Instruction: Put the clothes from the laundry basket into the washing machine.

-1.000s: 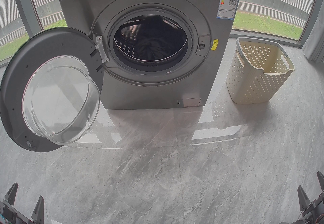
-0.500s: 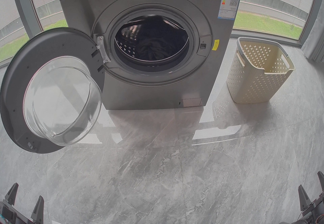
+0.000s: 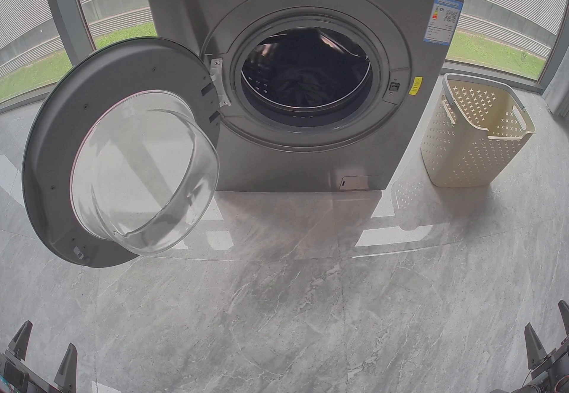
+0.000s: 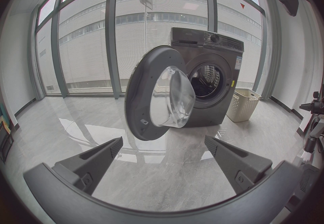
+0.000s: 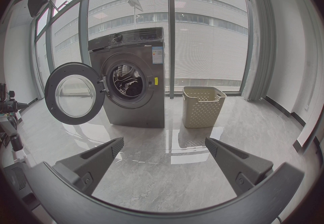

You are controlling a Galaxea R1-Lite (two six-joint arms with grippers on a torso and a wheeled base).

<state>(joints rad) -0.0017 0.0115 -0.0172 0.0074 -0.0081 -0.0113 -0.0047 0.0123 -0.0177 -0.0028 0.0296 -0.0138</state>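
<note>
Our left gripper (image 3: pixel 46 347) and right gripper (image 3: pixel 545 329) hang spread wide and empty over the floor (image 3: pixel 296 305). We judge loading nearly done: the washing machine (image 3: pixel 308 163) stands at the floor's far edge with its door (image 3: pixel 89 116) swung out, the laundry basket (image 3: pixel 450 157) just beside it looks bare, and dark clothes (image 3: pixel 302 80) lie inside the machine.

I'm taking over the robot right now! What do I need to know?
Left tool: open, empty, low over the floor, away from the machine.
Right tool: open, empty, low on the robot's right.
Washing machine: its door is swung wide open to the robot's left; dark clothes lie in the drum.
Laundry basket: upright on the floor, right of the machine; no clothes show in it, though its bottom is hidden.
Done: the clothes seem loaded.
Left: check the basket's bottom and move any leftovers into the drum.
</note>
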